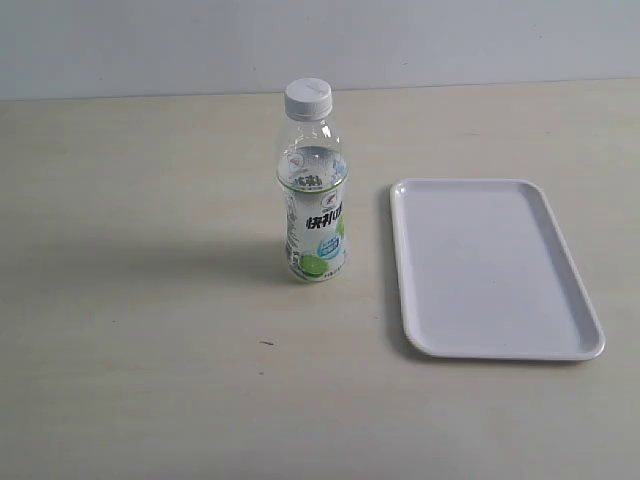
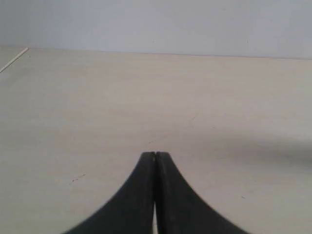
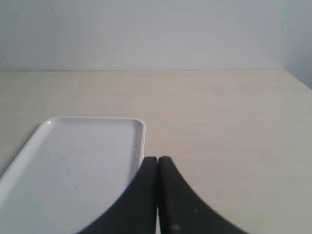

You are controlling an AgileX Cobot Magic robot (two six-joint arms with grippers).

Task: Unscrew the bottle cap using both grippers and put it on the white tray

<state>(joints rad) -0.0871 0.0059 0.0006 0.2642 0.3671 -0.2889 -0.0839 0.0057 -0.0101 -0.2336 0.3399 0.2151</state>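
The clear bottle (image 1: 314,205) with its white-and-green lime label stands upright on the table, left of the white tray (image 1: 490,268). Its ribbed white bottle cap (image 1: 308,98) sits on the neck. Neither arm shows in the exterior view. In the left wrist view my left gripper (image 2: 155,155) is shut with nothing between its black fingers, over bare table; the bottle is out of that view. In the right wrist view my right gripper (image 3: 157,159) is also shut and holds nothing, just beside the white tray's rim (image 3: 142,141).
The pale wooden table (image 1: 150,340) runs back to a light wall (image 1: 450,40). A small dark speck (image 1: 266,343) lies on the table in front of the bottle. The tray holds nothing.
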